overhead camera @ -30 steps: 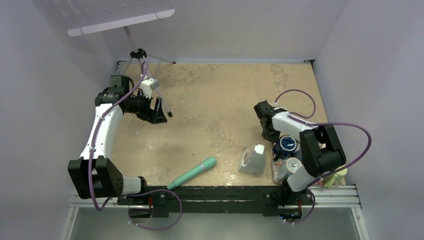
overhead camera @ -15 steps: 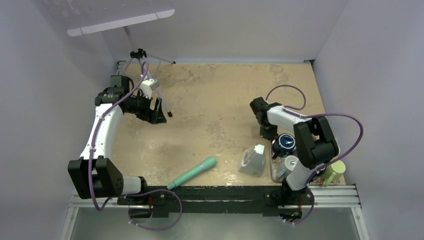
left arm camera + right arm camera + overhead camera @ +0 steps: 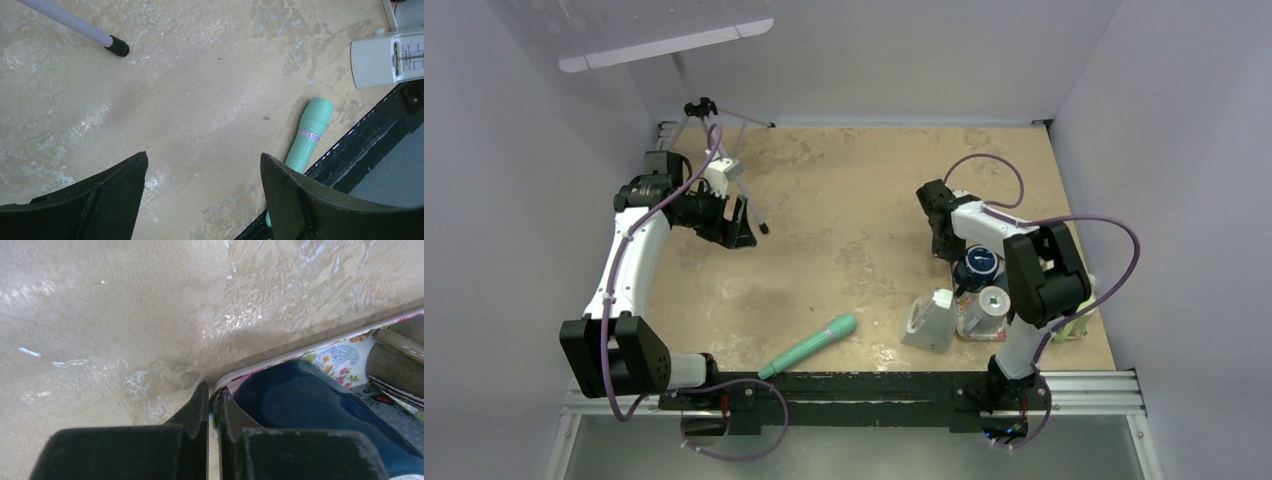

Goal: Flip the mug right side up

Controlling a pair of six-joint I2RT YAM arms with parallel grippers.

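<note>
A dark blue mug (image 3: 977,265) sits on a floral tray (image 3: 972,331) at the right of the table; in the top view it looks base up. In the right wrist view the mug (image 3: 310,410) lies just right of my fingers. My right gripper (image 3: 946,246) (image 3: 214,390) is shut on the tray's pale rim (image 3: 280,362) at its back left corner, one finger outside and one inside. My left gripper (image 3: 740,226) (image 3: 202,160) is open and empty above bare table at the far left.
On the tray stand a silver-lidded jar (image 3: 992,304) and, mostly behind the right arm, a light green cup (image 3: 1076,326). A white wedge-shaped device (image 3: 929,320) (image 3: 385,60) and a teal flashlight (image 3: 809,345) (image 3: 310,132) lie near the front edge. A tripod (image 3: 714,120) stands at the back left.
My right gripper has moved left and away from the base with the tray's rim in it. The tray, mug, jar and cup have slid and turned with it. The left arm has not moved.
</note>
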